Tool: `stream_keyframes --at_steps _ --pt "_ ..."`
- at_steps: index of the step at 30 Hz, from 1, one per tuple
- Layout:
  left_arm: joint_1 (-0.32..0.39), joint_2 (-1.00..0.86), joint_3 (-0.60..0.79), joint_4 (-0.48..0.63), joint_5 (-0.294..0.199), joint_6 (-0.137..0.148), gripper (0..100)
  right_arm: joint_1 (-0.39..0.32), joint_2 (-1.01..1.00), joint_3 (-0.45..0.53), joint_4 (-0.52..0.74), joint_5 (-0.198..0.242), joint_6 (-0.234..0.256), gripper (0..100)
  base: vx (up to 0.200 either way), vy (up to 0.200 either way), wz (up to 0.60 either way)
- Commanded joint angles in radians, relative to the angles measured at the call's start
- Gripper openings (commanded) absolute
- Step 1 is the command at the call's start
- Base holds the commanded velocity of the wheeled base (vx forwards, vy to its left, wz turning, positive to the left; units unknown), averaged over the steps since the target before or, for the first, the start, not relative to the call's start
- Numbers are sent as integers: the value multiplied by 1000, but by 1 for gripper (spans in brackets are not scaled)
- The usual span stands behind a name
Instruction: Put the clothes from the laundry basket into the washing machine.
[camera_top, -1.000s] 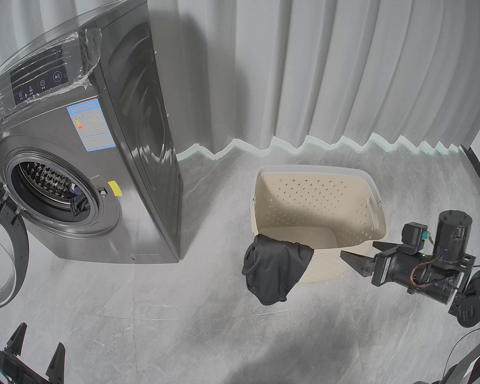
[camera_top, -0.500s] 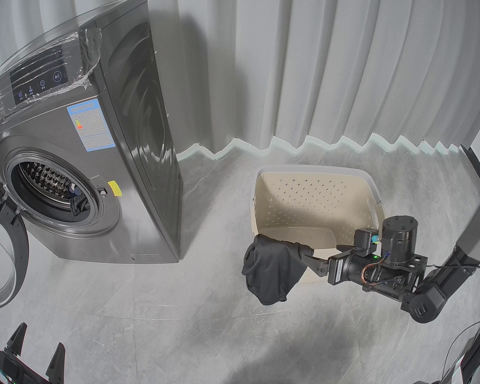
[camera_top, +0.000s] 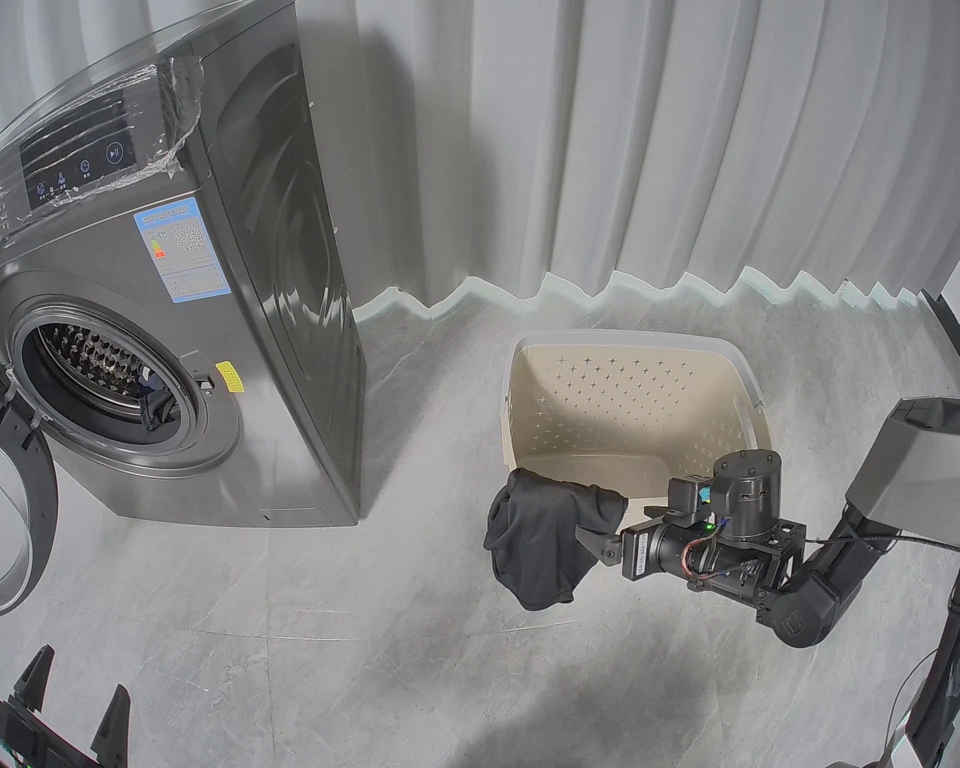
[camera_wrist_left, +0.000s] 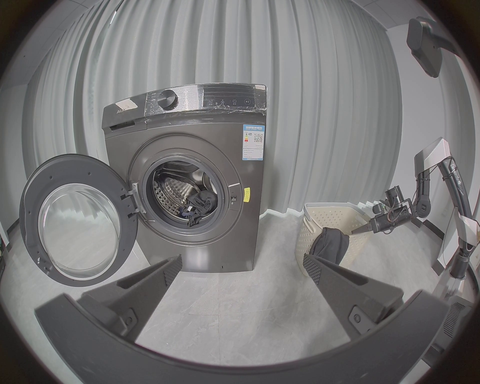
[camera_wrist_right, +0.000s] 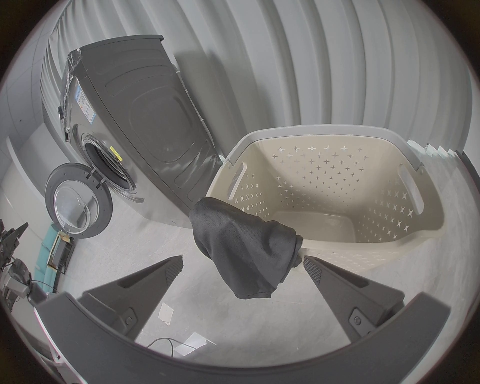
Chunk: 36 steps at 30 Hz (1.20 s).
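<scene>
Head view: dark garment (camera_top: 545, 540) hung over the near left corner of the laundry basket (camera_top: 620, 338), just ahead of your right gripper (camera_top: 597, 538). Right wrist view: its fingers (camera_wrist_right: 345, 290) stood spread, the garment between them, nothing pinched. Left wrist view: your left gripper (camera_wrist_left: 240, 262), spread and empty, was well apart.

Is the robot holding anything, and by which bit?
Nothing yet. The right gripper is open around the dark cloth draped on the basket rim; the left gripper is empty.
</scene>
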Motion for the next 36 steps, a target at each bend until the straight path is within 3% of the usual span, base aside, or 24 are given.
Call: stream_keyframes --at_steps 1,17,36 --pt "1 -12 16 0 0 0 100 1 43 -18 -16 1 -1 100 0 0 0" --pt "0 -12 16 0 -1 0 100 5 154 -138 -29 10 -9 100 0 0 0" --pt "0 -12 16 1 -1 0 100 4 231 -245 -41 59 -29 100 0 0 0"
